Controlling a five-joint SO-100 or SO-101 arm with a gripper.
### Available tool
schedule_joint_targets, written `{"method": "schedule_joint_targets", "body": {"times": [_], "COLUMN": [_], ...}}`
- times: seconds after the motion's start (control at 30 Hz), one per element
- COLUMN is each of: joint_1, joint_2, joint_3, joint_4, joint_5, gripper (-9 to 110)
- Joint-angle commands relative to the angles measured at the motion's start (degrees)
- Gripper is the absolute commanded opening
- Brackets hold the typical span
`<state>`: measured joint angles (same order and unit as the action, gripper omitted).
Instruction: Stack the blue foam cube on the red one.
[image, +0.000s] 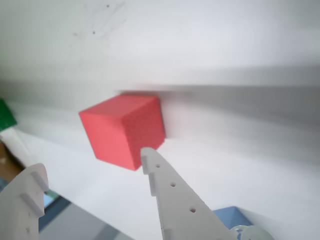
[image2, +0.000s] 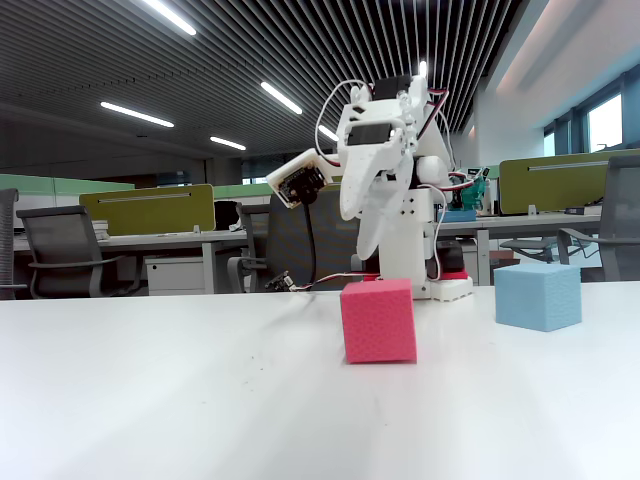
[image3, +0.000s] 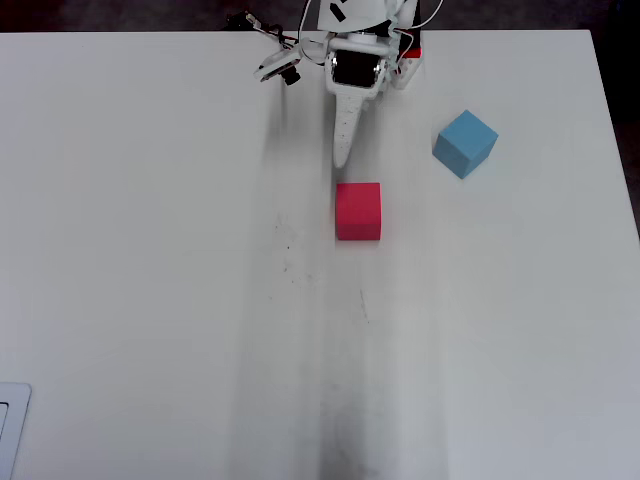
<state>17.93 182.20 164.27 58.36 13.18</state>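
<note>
The red one (image3: 358, 211) is a pinkish-red foam cube resting on the white table, near the middle in the overhead view. It also shows in the fixed view (image2: 379, 320) and fills the centre of the wrist view (image: 122, 130). The blue foam cube (image3: 465, 143) sits apart on the table, to the right of the arm in the overhead view and at right in the fixed view (image2: 538, 295); a blue corner (image: 231, 216) peeks in at the wrist view's bottom. My gripper (image3: 342, 155) hangs open above the table just behind the red cube, holding nothing, its fingers (image: 170, 195) only partly open.
The arm's base (image3: 400, 60) stands at the table's far edge in the overhead view. A white object (image3: 10, 420) lies at the lower left corner there. Office desks and chairs (image2: 60, 250) stand behind the table. A green thing (image: 6, 115) shows at the wrist view's left edge.
</note>
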Motion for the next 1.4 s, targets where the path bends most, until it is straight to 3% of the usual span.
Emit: {"method": "schedule_joint_targets", "body": {"times": [0.0,1.37], "joint_1": [0.4,0.1], "joint_2": [0.3,0.3], "joint_3": [-0.2,0.3], "joint_4": [-1.0,-2.8], "joint_5": [0.1,-0.3], "gripper": [24,24]}}
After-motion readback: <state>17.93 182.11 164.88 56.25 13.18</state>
